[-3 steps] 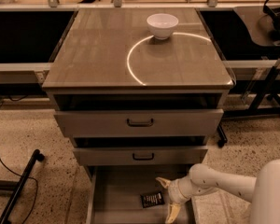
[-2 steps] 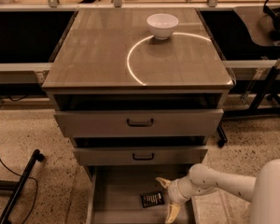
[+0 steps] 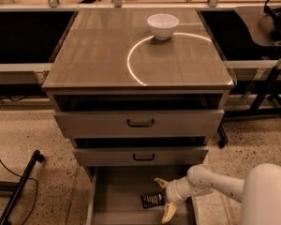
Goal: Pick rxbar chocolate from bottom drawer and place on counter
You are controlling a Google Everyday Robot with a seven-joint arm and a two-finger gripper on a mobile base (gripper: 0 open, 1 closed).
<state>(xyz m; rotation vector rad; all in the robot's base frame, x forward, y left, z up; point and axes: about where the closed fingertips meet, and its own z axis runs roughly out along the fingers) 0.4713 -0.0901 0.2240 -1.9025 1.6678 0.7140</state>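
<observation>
The rxbar chocolate [image 3: 152,200], a small dark bar with pale lettering, lies flat on the floor of the open bottom drawer [image 3: 117,196]. My gripper [image 3: 164,198] reaches into the drawer from the right. It is open, with one pale finger above the bar's right end and the other below it. The bar sits just left of the fingers, at their tips. The counter [image 3: 98,50] is the glossy brown cabinet top with a bright white arc line, well above the drawer.
A white bowl [image 3: 162,26] stands on the counter at the back, on the arc. The two upper drawers [image 3: 140,123] with black handles are pulled partly out above the bottom one. A black stand leg and cable [image 3: 18,186] lie on the floor at left.
</observation>
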